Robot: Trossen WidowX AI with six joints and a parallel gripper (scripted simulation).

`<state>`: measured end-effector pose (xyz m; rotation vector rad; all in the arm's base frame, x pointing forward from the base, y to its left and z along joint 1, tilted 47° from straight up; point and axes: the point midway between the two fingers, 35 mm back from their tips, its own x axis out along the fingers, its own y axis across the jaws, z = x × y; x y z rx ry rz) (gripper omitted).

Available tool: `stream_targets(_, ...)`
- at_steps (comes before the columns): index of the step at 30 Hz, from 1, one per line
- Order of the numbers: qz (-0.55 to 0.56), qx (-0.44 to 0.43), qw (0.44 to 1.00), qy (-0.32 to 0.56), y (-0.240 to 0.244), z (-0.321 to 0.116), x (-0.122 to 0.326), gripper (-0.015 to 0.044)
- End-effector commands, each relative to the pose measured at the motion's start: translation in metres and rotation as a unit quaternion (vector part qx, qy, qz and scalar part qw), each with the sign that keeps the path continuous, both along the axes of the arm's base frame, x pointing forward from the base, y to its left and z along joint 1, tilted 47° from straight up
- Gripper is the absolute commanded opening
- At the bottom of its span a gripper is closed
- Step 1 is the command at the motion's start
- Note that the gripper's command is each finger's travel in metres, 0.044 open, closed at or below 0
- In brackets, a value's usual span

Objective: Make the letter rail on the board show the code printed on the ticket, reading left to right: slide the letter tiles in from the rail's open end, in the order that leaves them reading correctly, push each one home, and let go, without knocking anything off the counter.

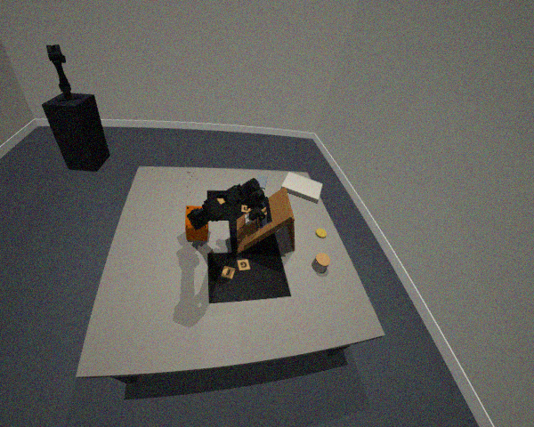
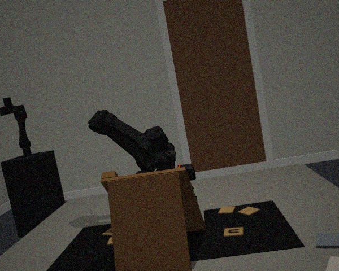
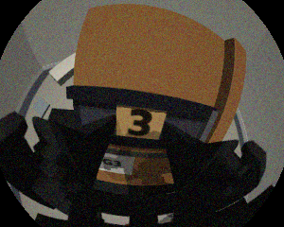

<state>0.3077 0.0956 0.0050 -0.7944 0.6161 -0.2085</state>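
Note:
My gripper (image 1: 257, 215) (image 3: 140, 121) is shut on a tile (image 3: 141, 122) printed 3, at the wooden board (image 1: 282, 205) (image 2: 149, 215) (image 3: 147, 47). The tile stands upright just below the dark rail (image 3: 142, 96) in the wrist view; I cannot tell how far it is in the rail. The ticket (image 3: 118, 163) shows G3 below it, the rest of the code unreadable. A G tile (image 1: 244, 264) and an I tile (image 1: 228, 272) lie on the near dark mat (image 1: 258, 289). Another tile (image 1: 245, 208) and a further tile (image 1: 221, 200) lie beyond the board. In the exterior view a U-like tile (image 2: 233, 231) shows.
An orange block stands left of the board under the arm. A white box (image 1: 303, 187) is at the back right. A yellow disc (image 1: 321, 233) and a tan cylinder (image 1: 321, 261) stand to the right, near the counter's edge. A pale blue flat thing (image 2: 333, 240) lies beyond the mat.

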Motion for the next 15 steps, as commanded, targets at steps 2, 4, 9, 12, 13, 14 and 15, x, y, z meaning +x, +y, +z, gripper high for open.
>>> stream_targets(2,0.002,-0.001,1.0,0.002,-0.0021,0.0017,-0.0008,0.0)
stream_targets(4,0.002,-0.001,1.0,0.002,-0.0028,0.0025,-0.0007,0.0)
stream_targets(9,0.002,-0.001,1.0,0.002,-0.0046,0.0044,-0.0005,0.0)
stream_targets(12,0.002,-0.001,1.0,0.002,-0.0057,0.0055,-0.0004,0.0)
stream_targets(13,0.002,-0.001,1.0,0.002,-0.006,0.0059,-0.0004,0.0)
stream_targets(14,0.002,-0.001,1.0,0.002,-0.0064,0.0063,-0.0004,0.0)
stream_targets(15,0.002,-0.001,1.0,0.002,-0.0067,0.0066,-0.0003,0.0)
